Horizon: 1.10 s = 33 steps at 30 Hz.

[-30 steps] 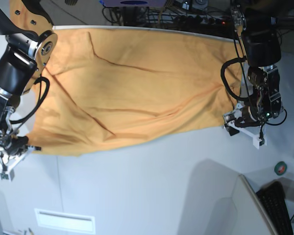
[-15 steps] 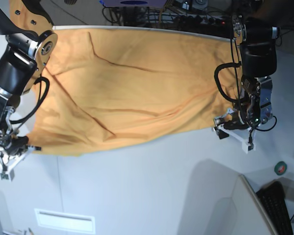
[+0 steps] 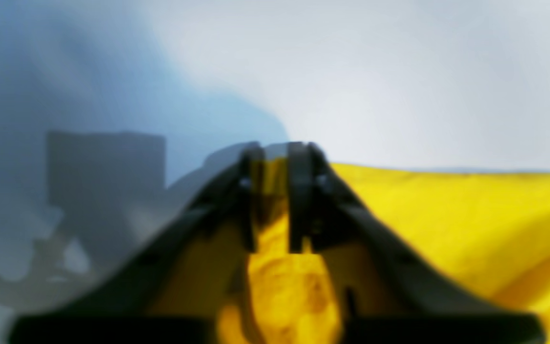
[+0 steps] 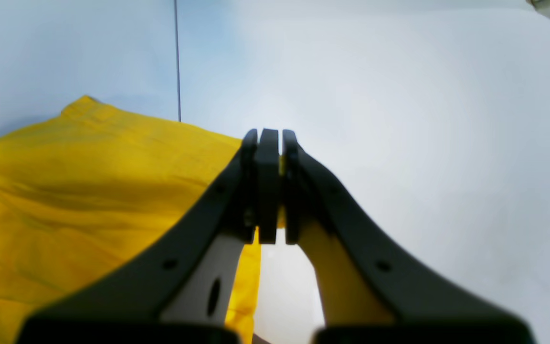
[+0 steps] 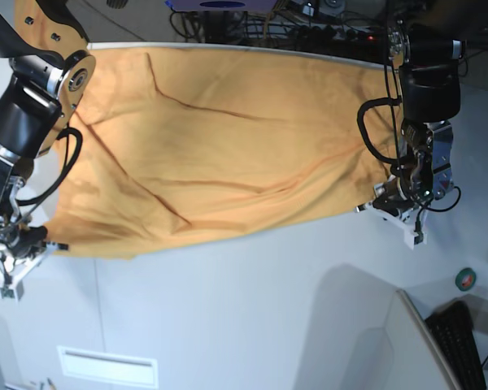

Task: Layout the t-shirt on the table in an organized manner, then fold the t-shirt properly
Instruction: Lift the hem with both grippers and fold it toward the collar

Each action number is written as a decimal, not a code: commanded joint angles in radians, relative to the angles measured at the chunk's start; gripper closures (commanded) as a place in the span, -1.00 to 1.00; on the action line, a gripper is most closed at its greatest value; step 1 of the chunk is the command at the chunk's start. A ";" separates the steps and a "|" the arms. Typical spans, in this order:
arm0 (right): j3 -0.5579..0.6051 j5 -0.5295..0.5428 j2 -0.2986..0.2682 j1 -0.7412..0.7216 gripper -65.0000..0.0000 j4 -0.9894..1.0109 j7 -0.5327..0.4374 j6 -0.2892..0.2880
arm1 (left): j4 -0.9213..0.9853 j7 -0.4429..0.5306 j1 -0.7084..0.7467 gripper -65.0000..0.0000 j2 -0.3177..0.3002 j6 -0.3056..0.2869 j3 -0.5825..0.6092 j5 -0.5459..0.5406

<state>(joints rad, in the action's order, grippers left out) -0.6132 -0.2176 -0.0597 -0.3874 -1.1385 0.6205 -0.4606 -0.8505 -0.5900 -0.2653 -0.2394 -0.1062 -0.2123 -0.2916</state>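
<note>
The light-orange t-shirt [image 5: 220, 146] lies spread across the white table [image 5: 268, 309], with long creases running through it. On the right of the base view, my left gripper [image 5: 372, 206] sits at the shirt's lower right corner. The left wrist view shows that gripper [image 3: 275, 153] shut, with bunched t-shirt [image 3: 447, 215] fabric between its fingers. On the left of the base view, my right gripper [image 5: 55, 244] is at the lower left corner. In the right wrist view it [image 4: 269, 138] is shut on the edge of the t-shirt [image 4: 89, 191].
A thin dark seam [image 4: 177, 57] runs along the table. A keyboard [image 5: 464, 345] and a small green-and-red disc [image 5: 466, 279] lie at the lower right. Cables [image 5: 309, 28] crowd the far edge. A white label [image 5: 106, 366] sits near the front left.
My left gripper has moved in toward the shirt's lower right corner and shut on the fabric. The right arm and the rest of the shirt have not moved.
</note>
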 commanded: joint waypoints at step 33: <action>0.118 0.005 -0.022 -0.178 1.00 0.033 -0.078 0.001 | -0.114 -0.043 -0.214 1.00 -0.002 -0.005 0.100 -0.007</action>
<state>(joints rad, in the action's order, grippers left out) -0.4961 -0.2256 -0.0784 -0.5285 -1.0851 0.5671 -0.4595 -0.9470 -0.6487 -0.4511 -0.2306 -0.1062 -0.1104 -0.2924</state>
